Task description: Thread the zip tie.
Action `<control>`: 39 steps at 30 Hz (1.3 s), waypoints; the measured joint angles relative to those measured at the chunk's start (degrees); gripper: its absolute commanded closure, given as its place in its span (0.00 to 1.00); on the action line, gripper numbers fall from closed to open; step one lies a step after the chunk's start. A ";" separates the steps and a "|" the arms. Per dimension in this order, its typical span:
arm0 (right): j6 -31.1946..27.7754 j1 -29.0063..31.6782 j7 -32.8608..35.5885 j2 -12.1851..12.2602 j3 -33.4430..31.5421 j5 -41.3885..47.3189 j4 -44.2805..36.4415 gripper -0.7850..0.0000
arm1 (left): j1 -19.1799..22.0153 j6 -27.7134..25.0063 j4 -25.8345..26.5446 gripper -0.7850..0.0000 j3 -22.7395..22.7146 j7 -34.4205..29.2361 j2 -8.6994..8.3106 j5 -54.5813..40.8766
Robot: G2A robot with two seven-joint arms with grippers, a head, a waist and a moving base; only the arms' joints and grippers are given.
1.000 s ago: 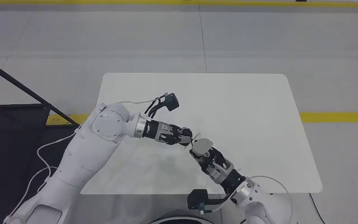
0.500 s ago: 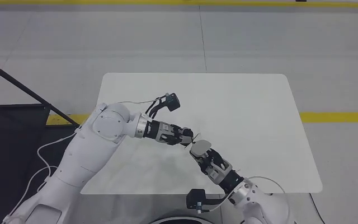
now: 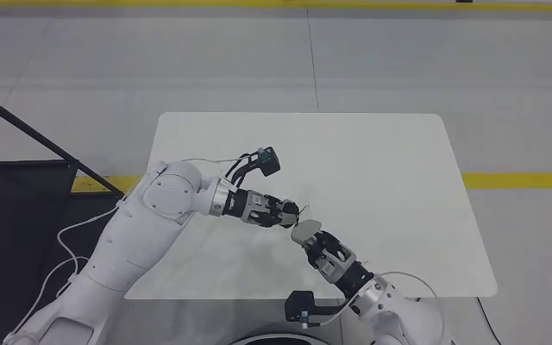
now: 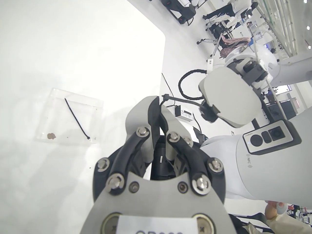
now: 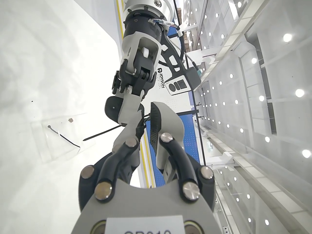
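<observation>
Not yet threaded — left gripper [image 4: 159,104], jaws closed, pinches the zip tie [image 4: 181,101] near its head; right gripper [image 5: 145,120] is still closing on the strap, tail free.

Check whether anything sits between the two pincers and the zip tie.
Nothing visible does: the right pincer is still closing, and the left pincer grips the zip tie, holding it in the air above the table.

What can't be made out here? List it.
Left wrist view: far end of the zip tie hidden inside the right gripper.
Right wrist view: its head hidden behind the left gripper.
Top view: tie too small; threaded or not, cannot tell.
</observation>
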State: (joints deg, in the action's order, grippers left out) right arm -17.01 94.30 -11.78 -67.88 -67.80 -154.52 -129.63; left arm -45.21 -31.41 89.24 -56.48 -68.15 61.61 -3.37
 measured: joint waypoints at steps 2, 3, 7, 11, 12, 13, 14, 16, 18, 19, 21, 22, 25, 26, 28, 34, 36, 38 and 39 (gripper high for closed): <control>-0.13 -0.14 0.23 0.03 0.17 -0.11 0.00 1.00 | 0.04 -0.02 -0.01 1.00 0.10 0.10 -0.04 0.02; -0.14 -0.19 0.33 0.04 0.23 -0.13 0.00 1.00 | 0.07 -0.06 0.00 1.00 0.13 0.15 -0.06 0.09; -0.28 -0.39 0.55 0.11 0.47 -0.21 0.01 1.00 | 0.00 -0.11 0.44 1.00 0.21 1.25 -0.15 1.85; -0.63 -0.64 1.03 0.17 0.63 -0.16 0.05 1.00 | -0.39 -0.46 1.30 1.00 0.36 2.49 -0.24 3.50; -0.73 -0.67 1.15 0.18 0.65 -0.11 0.05 1.00 | -0.50 -0.63 1.50 1.00 0.34 2.74 -0.28 3.81; -0.90 -0.71 1.29 0.19 0.68 -0.07 0.04 1.00 | -0.62 -0.79 1.73 1.00 0.30 2.98 -0.32 4.09; -1.19 -0.78 1.50 0.21 0.69 -0.03 0.04 1.00 | -0.78 -0.97 2.06 1.00 0.21 3.37 -0.37 4.53; -1.56 -0.92 1.93 0.22 0.70 0.00 0.00 1.00 | -1.09 -1.15 2.59 1.00 0.10 3.97 -0.46 5.26; -1.77 -1.07 2.39 0.23 0.76 0.08 0.01 1.00 | -1.45 -1.31 3.16 1.00 -0.07 4.73 -0.56 6.07; -1.82 -1.12 2.60 0.24 0.79 0.10 0.01 1.00 | -1.60 -1.38 3.38 1.00 -0.16 5.09 -0.60 6.44; -1.81 -1.20 3.03 0.25 0.80 0.22 -0.03 1.00 | -1.95 -1.42 3.87 1.00 -0.33 5.85 -0.70 7.34; -1.75 -1.21 3.20 0.25 0.79 0.31 -0.06 1.00 | -2.08 -1.43 4.11 1.00 -0.41 6.17 -0.74 7.74; -1.73 -1.20 3.49 0.28 0.73 0.66 -0.13 1.00 | -2.56 -1.39 4.94 1.00 -0.62 7.42 -0.86 9.23; -1.87 -1.20 3.55 0.30 0.69 0.78 -0.15 1.00 | -2.79 -1.31 5.27 1.00 -0.72 8.01 -0.91 9.88; -2.01 -1.21 3.69 0.33 0.61 1.02 -0.19 1.00 | -3.12 -1.19 5.78 1.00 -0.86 8.85 -0.98 10.89; -3.25 -1.51 3.70 0.45 0.64 1.37 -0.09 1.00 | -4.28 -0.64 7.48 1.00 -1.47 11.91 -1.22 14.91; -3.58 -1.71 3.75 0.48 0.73 1.48 0.01 1.00 | -4.80 -0.30 8.30 1.00 -1.58 13.34 -1.27 17.08; -3.78 -1.90 3.93 0.49 0.79 1.64 0.08 1.00 | -5.41 0.15 9.27 1.00 -1.69 15.01 -1.32 19.59; -3.85 -1.97 4.03 0.50 0.81 1.71 0.10 1.00 | -5.68 0.37 9.71 1.00 -1.77 15.72 -1.35 20.75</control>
State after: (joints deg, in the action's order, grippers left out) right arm -20.85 92.32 -7.75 -67.38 -66.99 -152.81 -129.53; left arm -50.89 -31.05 98.96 -58.25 -52.43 60.25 17.38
